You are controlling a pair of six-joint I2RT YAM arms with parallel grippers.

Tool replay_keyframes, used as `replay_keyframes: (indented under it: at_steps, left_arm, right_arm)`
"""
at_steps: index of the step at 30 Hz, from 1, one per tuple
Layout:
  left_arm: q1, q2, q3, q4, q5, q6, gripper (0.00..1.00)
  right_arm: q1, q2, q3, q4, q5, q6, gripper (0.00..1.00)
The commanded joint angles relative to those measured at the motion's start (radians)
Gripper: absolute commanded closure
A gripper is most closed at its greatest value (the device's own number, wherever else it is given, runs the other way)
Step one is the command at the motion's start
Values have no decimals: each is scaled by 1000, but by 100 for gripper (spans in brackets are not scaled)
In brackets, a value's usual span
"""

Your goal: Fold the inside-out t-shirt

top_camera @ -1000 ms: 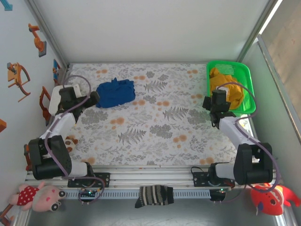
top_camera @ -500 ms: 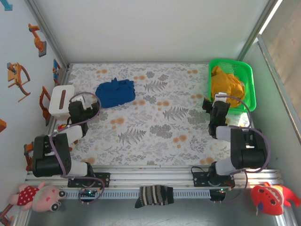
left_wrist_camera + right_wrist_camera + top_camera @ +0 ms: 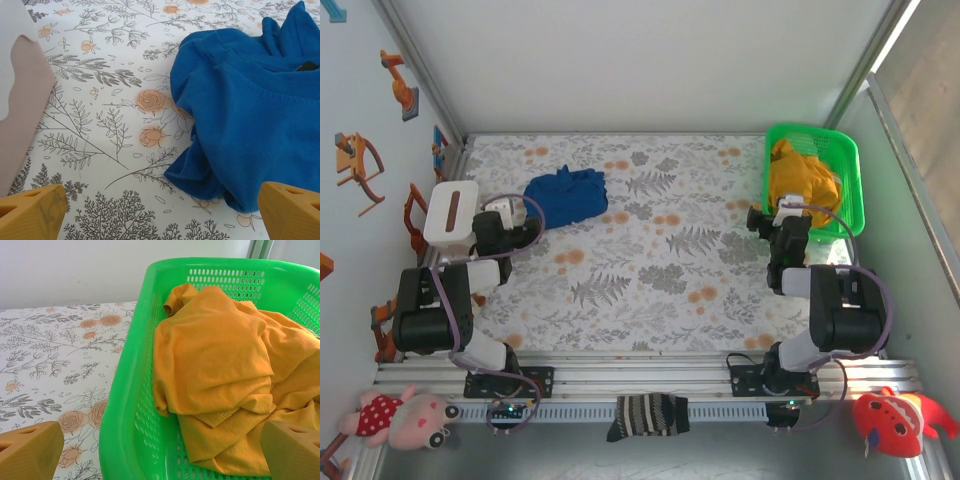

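The left pincer (image 3: 160,217) stood wide open with nothing in it, its two orange fingertips (image 3: 31,212) far apart at the lower corners of the wrist view, low over the flowered counter (image 3: 105,125). Just ahead of it, and a little toward its right finger, lay the blue t-shirt (image 3: 250,115), a crumpled heap at the far left of the counter with its near edge rolled under and a small dark tag (image 3: 306,66) showing near the top. A white box (image 3: 15,75) stood beside the pincer on its left, apart from the cloth. The right pincer (image 3: 161,452) was equally wide open and empty, well apart from the shirt on the other side of the counter, pointing at the green basket (image 3: 127,405) that held a yellow garment (image 3: 215,365). A striped sock (image 3: 645,415) hung at the near rail, between the arm bases. The shirt looked light, soft and limp, so it would probably sag and bunch wherever it was lifted and might drag along the counter rather than keep its shape; nothing about it seemed fragile. The sensible hold, I judged, was a pinch on the rolled near edge or on a seam, taking one layer rather than the whole bundle, with the other arm brought across to catch a second corner and spread it flat before any fold
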Motion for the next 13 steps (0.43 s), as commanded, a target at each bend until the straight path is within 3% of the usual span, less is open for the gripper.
replay_keyframes:
  at_steps: [1,13]
  left_arm:
    - [0,-3,21,31,15,25,3]
    - [-1,-7,21,25,12,27,3]
  right_arm:
    - [-6,24,-26,-59,-25,16,1]
    - [-4,24,-25,-62,-23,14,1]
